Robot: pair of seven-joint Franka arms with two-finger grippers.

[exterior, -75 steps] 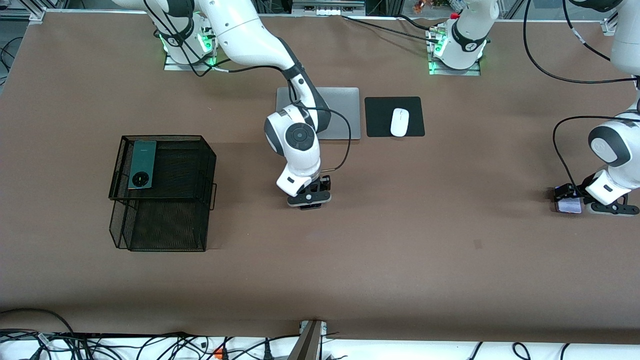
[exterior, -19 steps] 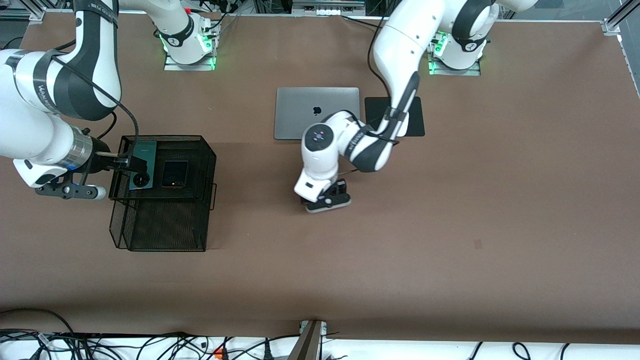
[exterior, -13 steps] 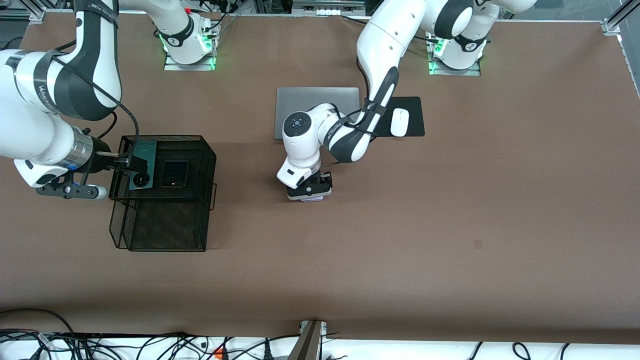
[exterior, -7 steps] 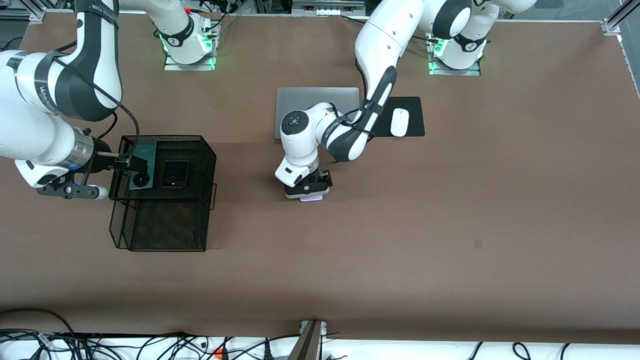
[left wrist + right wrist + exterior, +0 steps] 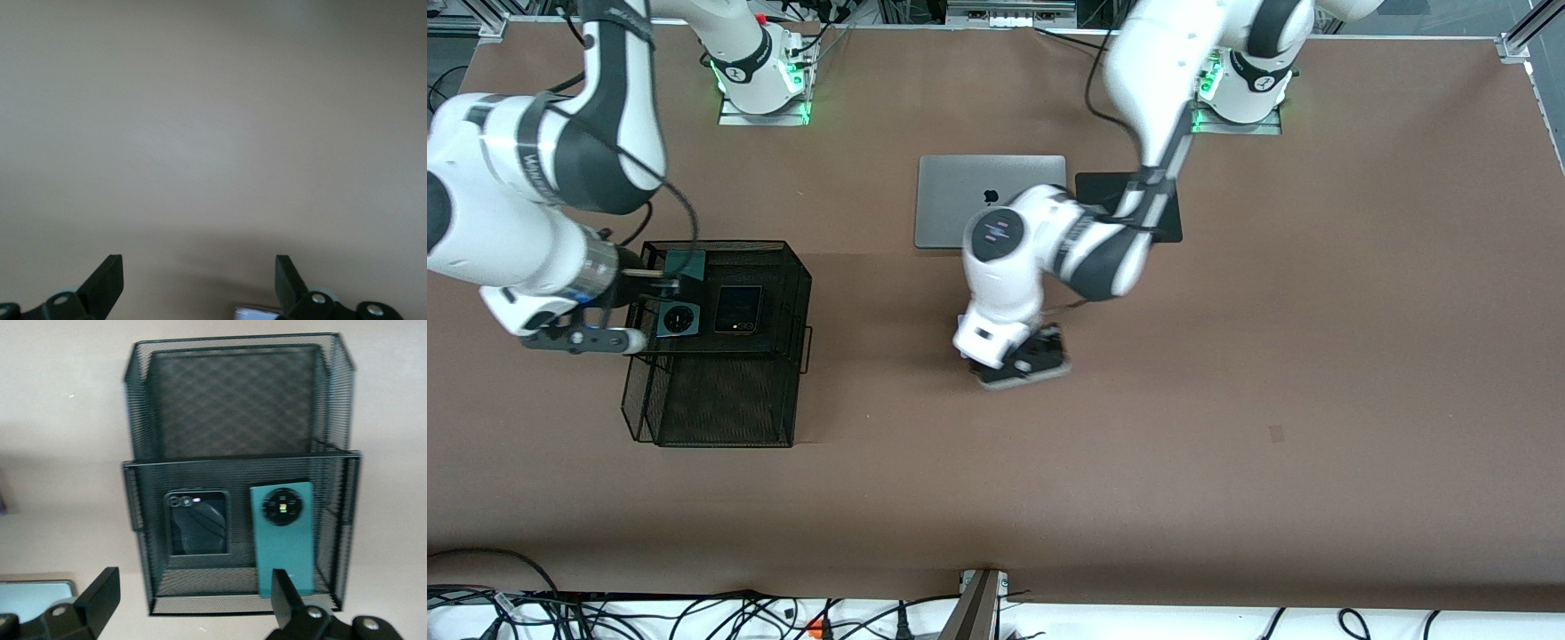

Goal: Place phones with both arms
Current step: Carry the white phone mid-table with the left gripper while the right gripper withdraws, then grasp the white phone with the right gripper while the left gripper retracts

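Observation:
A dark-green phone (image 5: pixel 677 316) and a small black phone (image 5: pixel 738 309) lie side by side in the upper tier of a black mesh basket (image 5: pixel 720 409); the right wrist view shows the green phone (image 5: pixel 283 540) and the black phone (image 5: pixel 197 523) flat on the mesh. My right gripper (image 5: pixel 585 340) (image 5: pixel 195 577) hangs open and empty beside that tier, covering part of the green phone. My left gripper (image 5: pixel 1021 362) (image 5: pixel 199 261) is open over mid-table with nothing between its fingers. Only an edge of the pale lilac-white phone (image 5: pixel 257 311) shows, by one finger; the left hand hides it in the front view.
A shut silver laptop (image 5: pixel 951 200) lies toward the bases; its corner (image 5: pixel 33 600) also shows in the right wrist view. A black mouse pad (image 5: pixel 1172 227) beside it is partly covered by the left arm. The basket's lower tier (image 5: pixel 233 400) holds nothing.
The left gripper has opened, let the lilac-white phone go on the table, and swung up toward the left arm's end. The right arm has edged a little closer to the basket.

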